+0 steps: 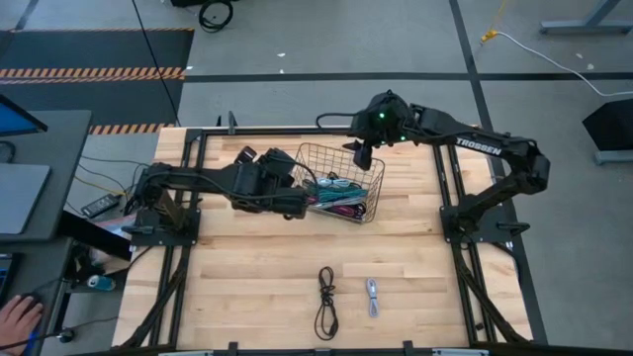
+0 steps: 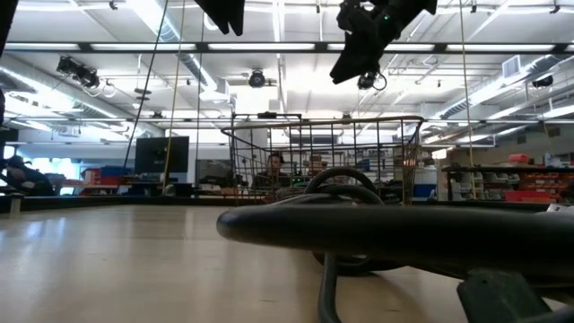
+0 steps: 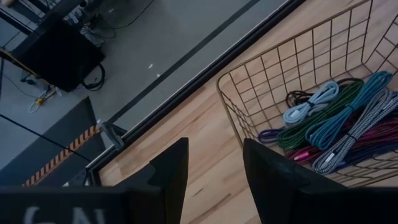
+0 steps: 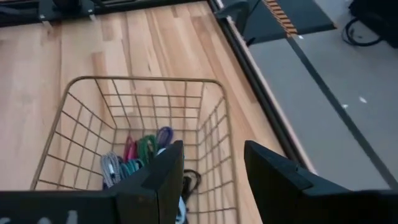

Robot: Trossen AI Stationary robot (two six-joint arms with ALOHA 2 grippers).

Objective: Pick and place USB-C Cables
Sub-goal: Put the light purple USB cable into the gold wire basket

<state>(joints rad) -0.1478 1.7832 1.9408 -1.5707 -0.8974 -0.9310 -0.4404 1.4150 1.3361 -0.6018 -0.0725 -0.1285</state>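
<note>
At table centre, wire basket (image 1: 341, 183) holds heap of USB-C cables (image 1: 334, 196). Left gripper (image 1: 280, 166) at its 9 o'clock rim, fingers apart, empty. Right gripper (image 1: 364, 156) above 1 o'clock corner, fingers spread, empty. Black cable (image 1: 325, 302) and pale cable (image 1: 373, 297) lie at 6 o'clock.

Wire-mesh basket on a wooden table, workshop floor all around.

The wire-mesh basket (image 1: 341, 182) sits in the upper middle of the high view, on the light butcher-block table (image 1: 257, 287). A black metal frame (image 1: 455, 213) runs along the table's edges. At far left stands a grey desk (image 1: 40, 178) with a laptop (image 1: 18, 196), and a person's hand (image 1: 18, 318) shows in the lower left corner. Black-and-orange hazard tape (image 1: 94, 72) marks the floor at upper left; a white cable (image 1: 539, 54) trails at upper right.
</note>
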